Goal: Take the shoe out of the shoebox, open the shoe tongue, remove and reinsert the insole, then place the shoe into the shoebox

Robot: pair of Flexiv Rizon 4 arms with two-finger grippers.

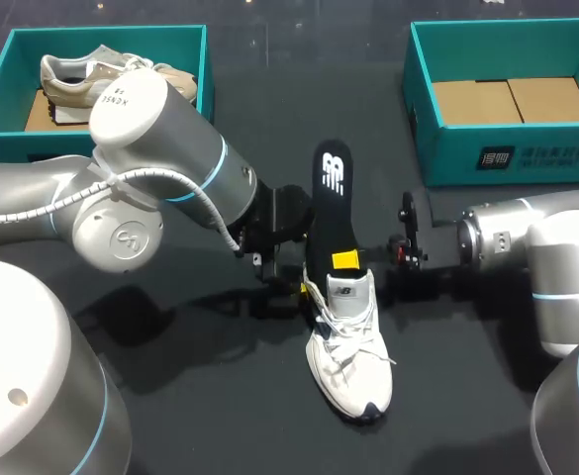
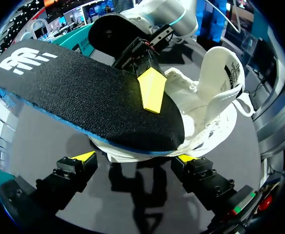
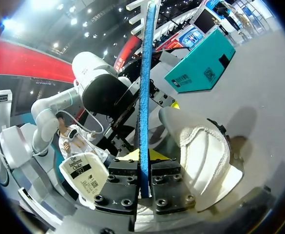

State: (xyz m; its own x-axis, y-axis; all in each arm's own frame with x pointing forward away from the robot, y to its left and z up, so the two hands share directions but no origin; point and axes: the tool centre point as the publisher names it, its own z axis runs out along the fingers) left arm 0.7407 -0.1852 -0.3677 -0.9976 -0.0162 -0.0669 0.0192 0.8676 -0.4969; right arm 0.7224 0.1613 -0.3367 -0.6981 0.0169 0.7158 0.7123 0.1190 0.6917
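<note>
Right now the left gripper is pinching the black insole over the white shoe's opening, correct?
Not quite: the right gripper is the one pinching the black insole over the white shoe's opening. The right wrist view shows the insole edge-on, clamped between that gripper's own fingers.

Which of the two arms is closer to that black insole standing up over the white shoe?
The right. The right gripper pinches the insole between its fingers. The left gripper sits lower, at the heel of the shoe, beneath the insole.
</note>
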